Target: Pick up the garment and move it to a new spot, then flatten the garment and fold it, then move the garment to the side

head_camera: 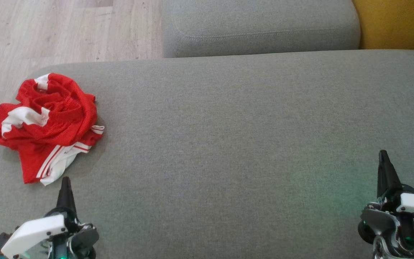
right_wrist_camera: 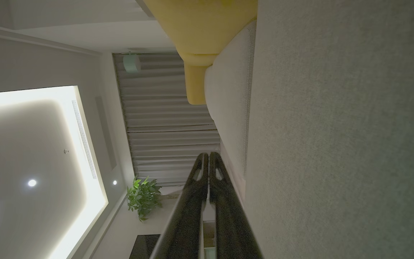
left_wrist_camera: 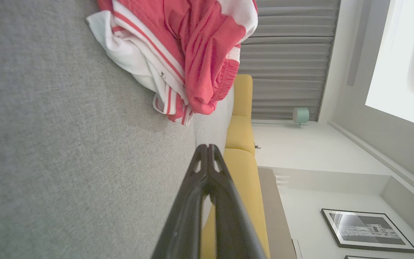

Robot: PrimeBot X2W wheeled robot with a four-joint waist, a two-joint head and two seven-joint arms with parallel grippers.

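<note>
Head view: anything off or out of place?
Only the crumpled red-and-white mesh garment: bunched in a heap at the grey fabric cushion's left edge, seemingly overhanging it toward the wooden floor. Nothing else stands out.

The crumpled red and white garment (head_camera: 50, 122) lies just ahead of the left gripper (head_camera: 65, 181), slightly to its left, and blocks that path. From there across to the right gripper (head_camera: 383, 155), the grey cushion (head_camera: 228, 144) offers open passage. Well ahead of the right gripper, a second cushion (head_camera: 261, 25) stands across the way.
</note>
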